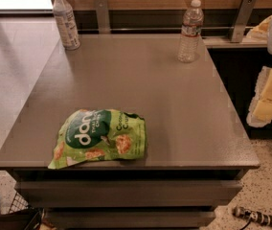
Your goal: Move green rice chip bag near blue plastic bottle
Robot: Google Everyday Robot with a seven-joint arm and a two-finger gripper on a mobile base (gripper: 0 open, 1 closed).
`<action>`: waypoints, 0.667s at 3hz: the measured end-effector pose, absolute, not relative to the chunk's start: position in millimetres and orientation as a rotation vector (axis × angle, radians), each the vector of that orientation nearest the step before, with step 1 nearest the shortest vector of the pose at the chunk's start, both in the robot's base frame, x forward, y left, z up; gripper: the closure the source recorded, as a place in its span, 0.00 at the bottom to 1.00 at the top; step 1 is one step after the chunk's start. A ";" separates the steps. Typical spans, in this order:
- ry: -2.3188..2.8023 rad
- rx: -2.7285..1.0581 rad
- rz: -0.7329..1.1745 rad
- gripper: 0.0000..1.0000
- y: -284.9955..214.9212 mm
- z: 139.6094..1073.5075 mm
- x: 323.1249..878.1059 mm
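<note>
The green rice chip bag lies flat near the front left edge of the grey table, with its dark-green oval and white lettering facing up. The blue plastic bottle, with a white cap and a pale label, stands upright at the table's back left corner, far from the bag. My gripper, with its white and yellowish parts, hangs at the right edge of the view, beyond the table's right side and well away from both things. It holds nothing that I can see.
A clear ribbed bottle stands upright at the back right of the table. A wooden wall with metal brackets and a rail runs behind the table. A dark basket sits on the floor at front left.
</note>
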State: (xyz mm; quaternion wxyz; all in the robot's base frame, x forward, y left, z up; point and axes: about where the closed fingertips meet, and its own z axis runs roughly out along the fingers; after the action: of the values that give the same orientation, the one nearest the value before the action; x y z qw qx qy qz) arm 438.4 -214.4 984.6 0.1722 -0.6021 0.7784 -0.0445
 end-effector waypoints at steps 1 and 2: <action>2.206 -1.710 -0.127 0.00 -213.4 985.2 439.3; 2.172 -1.755 -0.110 0.00 -189.0 987.9 462.0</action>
State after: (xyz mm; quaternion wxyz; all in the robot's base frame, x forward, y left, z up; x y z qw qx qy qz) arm 462.0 -189.0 987.9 0.1726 -0.6185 0.7656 -0.0388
